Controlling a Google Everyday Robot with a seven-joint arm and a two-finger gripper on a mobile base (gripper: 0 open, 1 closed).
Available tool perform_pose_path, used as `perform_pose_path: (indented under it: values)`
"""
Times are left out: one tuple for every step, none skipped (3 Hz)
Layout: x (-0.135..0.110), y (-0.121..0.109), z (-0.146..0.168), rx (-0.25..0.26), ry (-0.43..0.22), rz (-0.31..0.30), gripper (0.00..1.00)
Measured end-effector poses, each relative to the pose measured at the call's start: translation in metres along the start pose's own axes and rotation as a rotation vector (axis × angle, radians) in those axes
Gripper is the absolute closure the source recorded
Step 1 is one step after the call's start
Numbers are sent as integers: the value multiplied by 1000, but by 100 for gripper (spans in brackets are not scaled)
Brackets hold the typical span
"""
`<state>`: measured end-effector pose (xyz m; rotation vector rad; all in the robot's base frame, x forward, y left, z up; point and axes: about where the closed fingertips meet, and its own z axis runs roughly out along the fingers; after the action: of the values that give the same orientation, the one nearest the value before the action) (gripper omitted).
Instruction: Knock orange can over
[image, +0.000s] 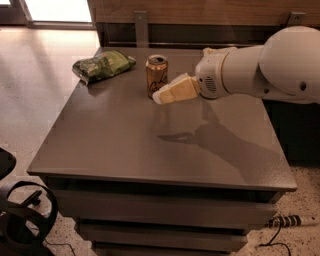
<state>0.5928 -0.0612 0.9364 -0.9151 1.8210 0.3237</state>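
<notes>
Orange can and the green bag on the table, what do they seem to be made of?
Orange can: likely thin metal, glossy, with bright glints and a silver rim. Green bag: probably crinkled plastic film, shiny in its folds. The gripper sits in front of the can, towards its right side.

We see the small shiny orange-gold drink can (156, 74) standing upright near the back of the flat grey counter (120, 145). Our cream-coloured gripper (161, 96) hangs in front of the can, about level with its top, either touching it or just short, carried on the rounded white arm (260, 70). A crumpled green snack bag (102, 66) lies near the counter's far left corner.
</notes>
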Motion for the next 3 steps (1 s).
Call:
perform_pose_path:
  values:
    - [-18, -2, 24, -38, -75, 51, 0]
    - [-18, -2, 24, -38, -75, 51, 0]
    - [-14, -3, 35, -44, -86, 73, 0]
